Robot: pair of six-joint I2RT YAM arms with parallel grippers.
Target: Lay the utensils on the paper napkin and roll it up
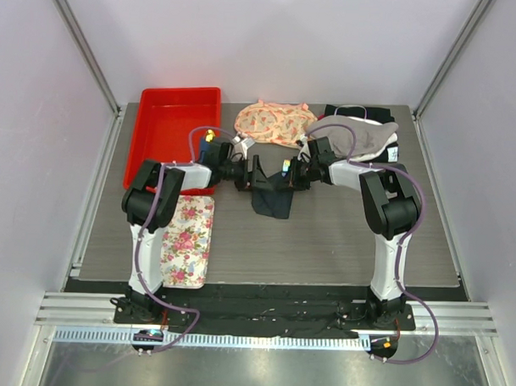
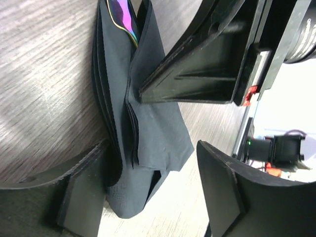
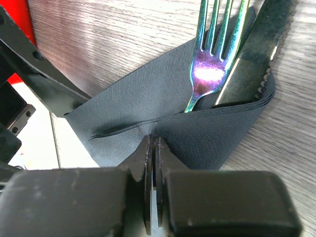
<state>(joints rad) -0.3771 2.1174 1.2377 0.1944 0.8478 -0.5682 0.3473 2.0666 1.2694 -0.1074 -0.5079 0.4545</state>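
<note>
Dark embossed paper napkin (image 3: pixel 158 96), iridescent fork (image 3: pixel 207 69)

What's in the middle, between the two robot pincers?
The napkin, folded around a fork and a knife. The top view shows it between the left pincer and the right pincer.

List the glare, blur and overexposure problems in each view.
Right wrist view: a blown-out hotspot on the fork, a bright streak along the knife, the right gripper soft-focused up close. Left wrist view: background at right washed out white, pale sheen on the table, the paper napkin sharp. Top external view: even light, sharp, only faint shadows.
</note>
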